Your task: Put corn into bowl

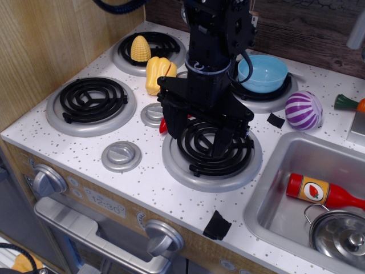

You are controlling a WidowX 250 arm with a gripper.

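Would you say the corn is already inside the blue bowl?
No, the corn sits on the back-left burner, apart from the bowl.

A toy play kitchen, not a real one.

The speckled white countertop [142, 182] carries four moulded black coil burners [91, 100] in grey rings, with grey knobs [121, 155] between them and along the front edge. At the right edge a steel sink [274, 188] holds a plastic ketchup bottle [319, 192] and a small lidded pot [341, 237]. A wood-grain panel [40, 51] closes the left edge; an oven handle [97, 234] runs below the front.
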